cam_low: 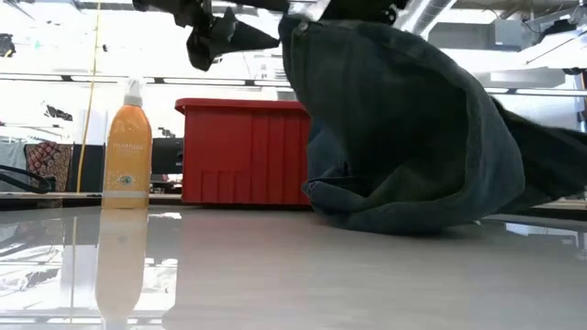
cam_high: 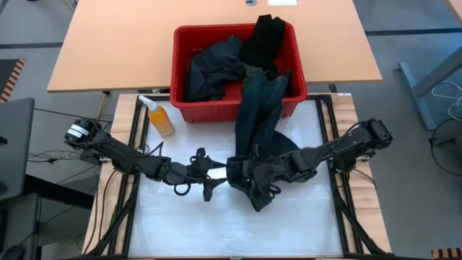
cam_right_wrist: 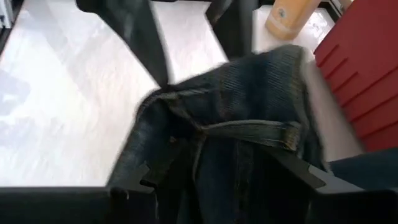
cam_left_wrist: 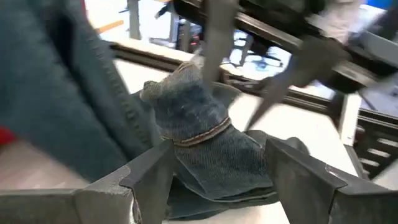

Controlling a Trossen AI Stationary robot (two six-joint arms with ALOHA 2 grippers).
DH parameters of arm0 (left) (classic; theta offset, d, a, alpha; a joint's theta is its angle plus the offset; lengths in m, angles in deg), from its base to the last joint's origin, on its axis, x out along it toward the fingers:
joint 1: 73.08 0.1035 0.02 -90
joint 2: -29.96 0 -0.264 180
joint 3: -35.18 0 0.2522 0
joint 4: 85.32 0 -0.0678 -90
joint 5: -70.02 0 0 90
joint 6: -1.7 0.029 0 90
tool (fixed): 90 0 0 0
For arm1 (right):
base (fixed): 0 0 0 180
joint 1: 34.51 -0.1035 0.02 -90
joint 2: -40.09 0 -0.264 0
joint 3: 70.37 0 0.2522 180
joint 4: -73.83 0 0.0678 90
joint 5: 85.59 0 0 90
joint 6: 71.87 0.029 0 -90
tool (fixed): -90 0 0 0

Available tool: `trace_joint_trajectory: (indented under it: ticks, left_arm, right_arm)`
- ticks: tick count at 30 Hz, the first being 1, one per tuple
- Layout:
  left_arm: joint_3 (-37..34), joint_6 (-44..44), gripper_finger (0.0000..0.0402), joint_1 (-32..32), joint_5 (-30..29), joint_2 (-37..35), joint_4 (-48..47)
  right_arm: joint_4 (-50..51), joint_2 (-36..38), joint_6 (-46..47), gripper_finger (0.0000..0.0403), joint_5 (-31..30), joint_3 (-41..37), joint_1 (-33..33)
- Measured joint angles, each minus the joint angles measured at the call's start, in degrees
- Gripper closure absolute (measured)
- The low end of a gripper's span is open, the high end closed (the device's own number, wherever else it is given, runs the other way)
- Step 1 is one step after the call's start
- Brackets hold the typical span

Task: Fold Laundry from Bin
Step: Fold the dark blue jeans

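Note:
Dark navy jeans point(cam_high: 256, 115) trail out of the red bin point(cam_high: 175, 65) over its near wall onto the white table top. Their near end is bunched and raised point(cam_low: 394, 128). My right gripper point(cam_high: 249, 173) comes in from the right and is shut on that bunch. My left gripper point(cam_high: 205, 175) comes in from the left and stands open beside it, with a seamed fold of the jeans point(cam_left_wrist: 199, 134) between and ahead of its fingers. More dark laundry point(cam_high: 213, 68) and a black piece point(cam_high: 263, 40) lie in the bin. My right gripper point(cam_right_wrist: 217, 174) pinches the jeans at the bunched waistband by a belt loop point(cam_right_wrist: 249, 130), several layers between its two fingers. It comes slanting down from the table's right side. The bunch hangs lifted, its lower folds point(cam_low: 385, 215) on the table. My left gripper: whether its fingers touch the fold, I cannot tell.
An orange bottle point(cam_high: 160, 117) stands upright at the table's far left, beside the bin's near left corner. The bin sits at the far middle. The white table top point(cam_high: 216, 231) stretches toward the near edge.

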State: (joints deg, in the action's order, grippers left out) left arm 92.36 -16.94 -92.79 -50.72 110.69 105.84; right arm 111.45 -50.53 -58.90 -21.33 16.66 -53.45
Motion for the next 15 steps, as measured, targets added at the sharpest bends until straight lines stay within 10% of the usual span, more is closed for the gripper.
trace_joint_trajectory:
  ticks: [15]
  left_arm:
    - [0.0, -10.39, 0.0162, 5.03, 0.77, -0.03, -8.37]
  right_arm:
    - [-6.99, -2.8, -5.19, 0.0191, 1.59, 0.44, 2.23]
